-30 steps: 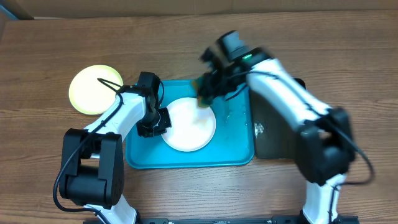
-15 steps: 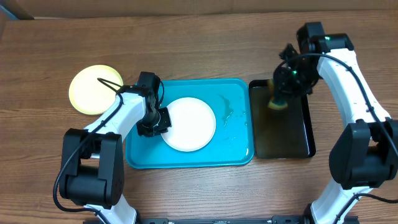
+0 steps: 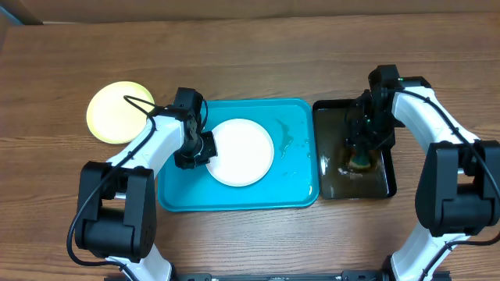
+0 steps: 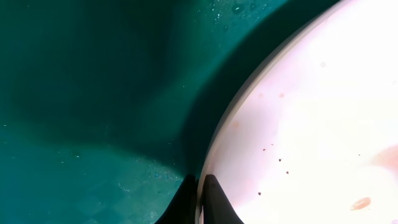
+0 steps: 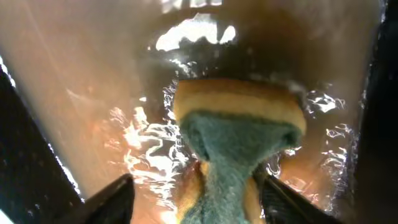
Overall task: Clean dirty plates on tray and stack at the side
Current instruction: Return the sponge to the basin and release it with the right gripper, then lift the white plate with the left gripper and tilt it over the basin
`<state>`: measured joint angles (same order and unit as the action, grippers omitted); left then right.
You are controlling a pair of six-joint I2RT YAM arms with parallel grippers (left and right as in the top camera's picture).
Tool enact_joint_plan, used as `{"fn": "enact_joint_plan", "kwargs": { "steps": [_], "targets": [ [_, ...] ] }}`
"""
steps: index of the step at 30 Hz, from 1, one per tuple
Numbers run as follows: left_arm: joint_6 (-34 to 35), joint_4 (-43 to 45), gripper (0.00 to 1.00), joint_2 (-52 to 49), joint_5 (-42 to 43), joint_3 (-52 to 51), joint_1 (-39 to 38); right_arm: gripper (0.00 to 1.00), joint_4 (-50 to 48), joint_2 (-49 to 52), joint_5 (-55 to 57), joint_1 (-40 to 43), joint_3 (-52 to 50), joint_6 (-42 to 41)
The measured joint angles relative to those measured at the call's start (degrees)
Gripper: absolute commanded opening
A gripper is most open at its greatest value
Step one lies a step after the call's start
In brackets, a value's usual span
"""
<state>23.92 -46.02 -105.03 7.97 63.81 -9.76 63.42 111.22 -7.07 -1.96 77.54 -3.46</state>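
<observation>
Where the left gripper (image 4: pixel 200 186) meets the white plate (image 4: pixel 311 124), its fingers (image 4: pixel 214 202) are pressed together on the plate's left rim, one to each side of the edge. The plate is thus pinned inside the tray (image 3: pixel 297 191), a little left of its middle. Its face carries dark specks and an orange smear (image 4: pixel 360 203), so we judge it not yet clean. A yellow-green plate (image 3: pixel 117 112) lies on the table (image 3: pixel 250 55) at the far left, right beside the tray; we see no third plate.

At the right, the right gripper (image 5: pixel 193 183) hangs with its fingers spread to either side of the sponge (image 5: pixel 239 124). The sponge sits in brown water in the black tray (image 3: pixel 383 183), ungripped as far as we can tell.

To do the step well, we should leave the sponge in the black tray and draw the right gripper away. We should then lift the plate out of the tray with the left gripper, keeping the pinch firm so that the plate does not slide.
</observation>
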Motion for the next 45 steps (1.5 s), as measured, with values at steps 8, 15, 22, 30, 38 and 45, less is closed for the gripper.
{"fn": "enact_joint_plan", "kwargs": {
  "steps": [8, 15, 22, 30, 38, 45],
  "targets": [
    [-0.4, -3.6, 0.04, 0.0, -0.7, 1.6, 0.0, 1.0, 12.5, 0.5, 0.0, 0.8, 16.8, -0.2],
    [-0.6, -10.9, 0.04, 0.4, -9.5, 9.8, -1.9, 1.0, 16.9, 0.2, 0.1, 12.7, 34.7, -5.3],
    [-0.5, -12.3, 0.04, 1.8, -13.3, 16.8, -5.1, 1.0, 17.6, 0.2, 1.0, 20.5, 34.7, -7.2],
    [-0.5, -14.6, 0.04, 1.8, -14.3, 29.5, -8.1, 1.0, 17.6, 0.2, 1.1, 21.5, 34.7, -7.5],
    [-0.5, -7.4, 0.04, 2.2, -17.9, 34.0, -17.8, 1.0, 17.6, 0.2, 1.1, 21.5, 34.7, -7.5],
    [-1.7, -0.8, 0.04, 2.1, -28.7, 34.0, -31.0, 1.0, 17.6, 0.2, 1.1, 21.6, 34.7, -7.5]
  ]
}}
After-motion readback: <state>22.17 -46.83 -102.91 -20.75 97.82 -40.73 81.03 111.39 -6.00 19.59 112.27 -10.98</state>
